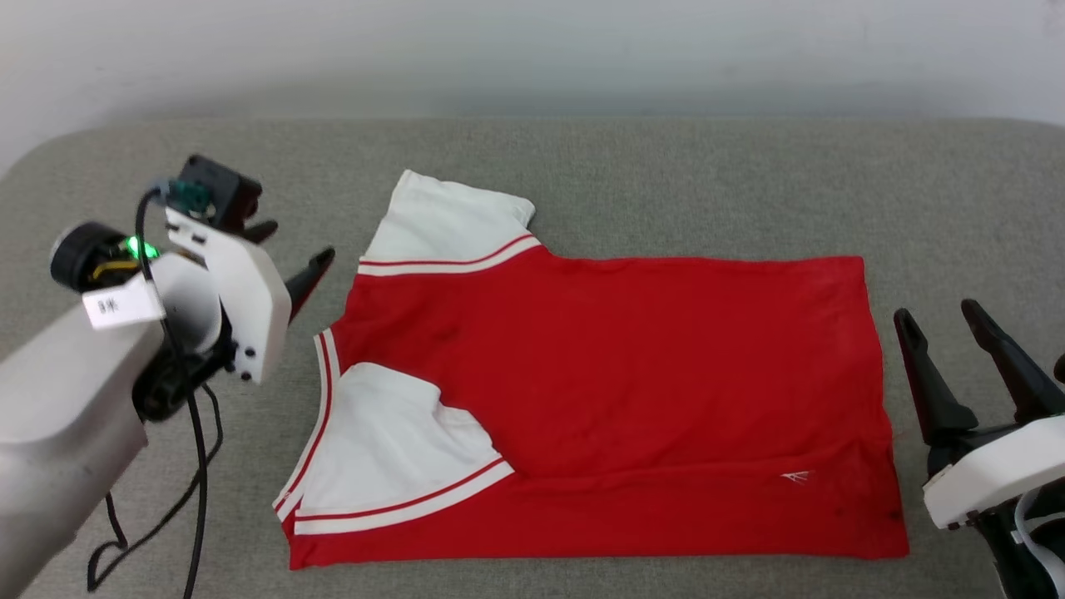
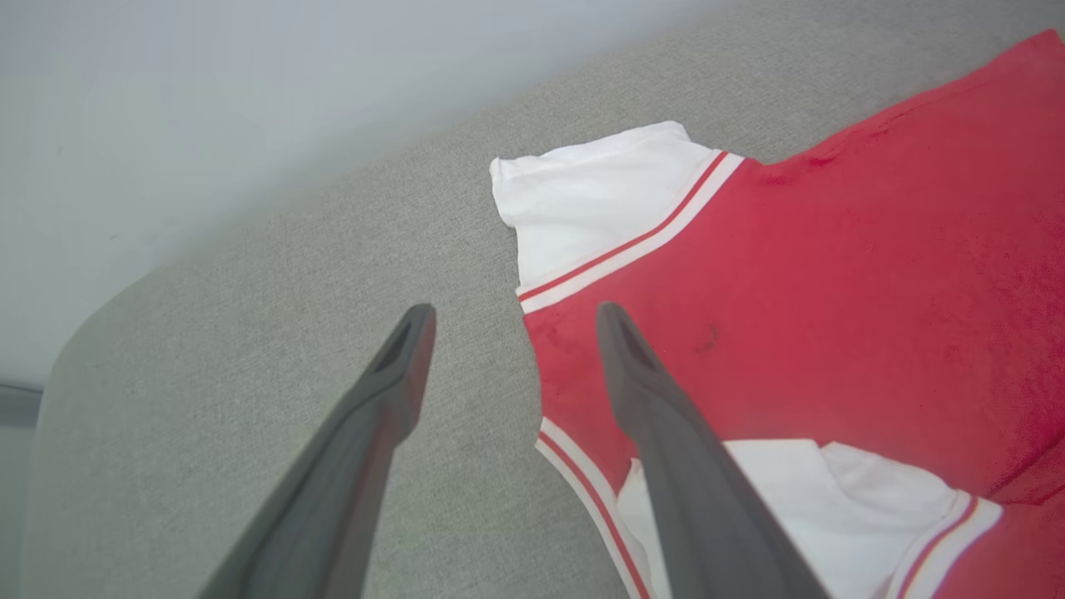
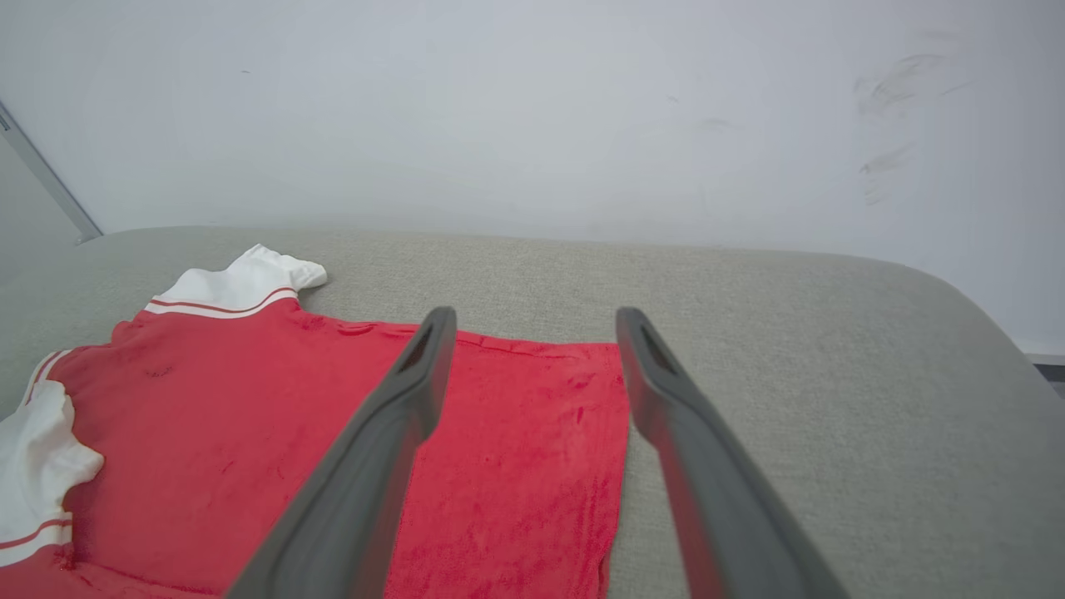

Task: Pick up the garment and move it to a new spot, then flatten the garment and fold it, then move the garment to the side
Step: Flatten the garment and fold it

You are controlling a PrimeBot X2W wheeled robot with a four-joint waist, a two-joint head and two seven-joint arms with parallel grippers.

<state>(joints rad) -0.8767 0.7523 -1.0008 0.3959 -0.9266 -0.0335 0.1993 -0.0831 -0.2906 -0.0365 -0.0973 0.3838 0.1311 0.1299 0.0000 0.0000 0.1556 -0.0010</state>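
Grey fabric padding runs up to a pale wall, and your red jersey lies flat in the middle of it, collar to the left, hem to the right. Its far white sleeve sticks out toward the wall; the near sleeve is folded in over the red body. Your left gripper sits just beside the collar, fingers spread and empty. Your right gripper stands just off the hem, fingers likewise apart, holding nothing.
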